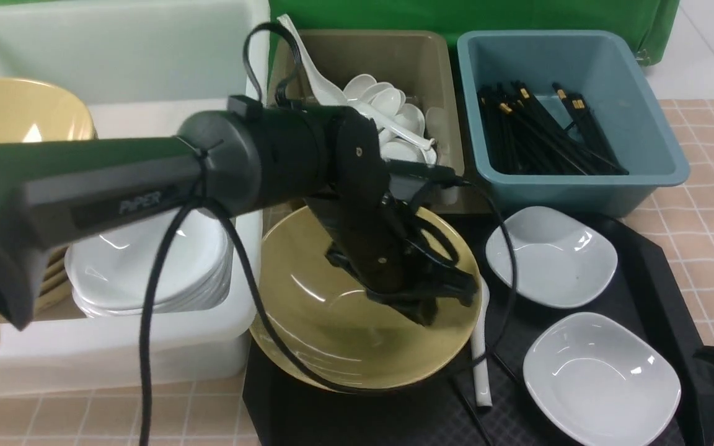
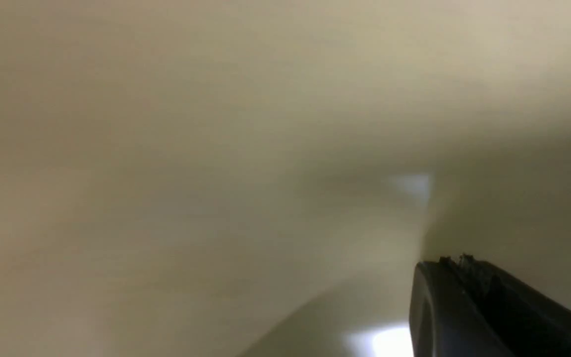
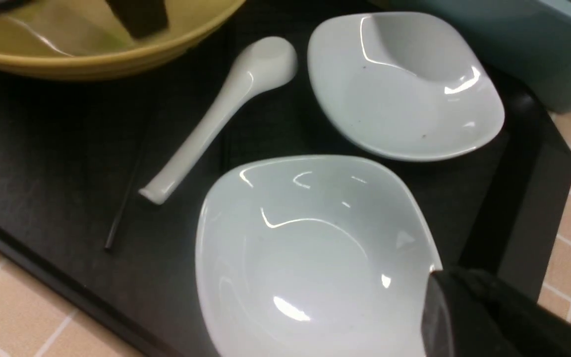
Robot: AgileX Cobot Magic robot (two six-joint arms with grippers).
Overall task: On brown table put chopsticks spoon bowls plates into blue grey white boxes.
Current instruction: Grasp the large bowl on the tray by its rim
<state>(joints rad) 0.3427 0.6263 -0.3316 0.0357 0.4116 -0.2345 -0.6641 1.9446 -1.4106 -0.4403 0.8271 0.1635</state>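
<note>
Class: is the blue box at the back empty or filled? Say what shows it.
Partly filled. The blue box holds a pile of black chopsticks lying across its floor; nothing else shows inside.

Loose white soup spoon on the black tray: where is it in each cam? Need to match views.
Front view: glossy white ceramic soup spoon lies on the black textured tray, between the mustard-tan bowl and two white rounded-square dishes.
Left wrist view: not in it; only the bowl's inside.
Right wrist view: spoon beside both dishes, scoop nearest the bowl.
Shared landmark: the bowl.
</note>
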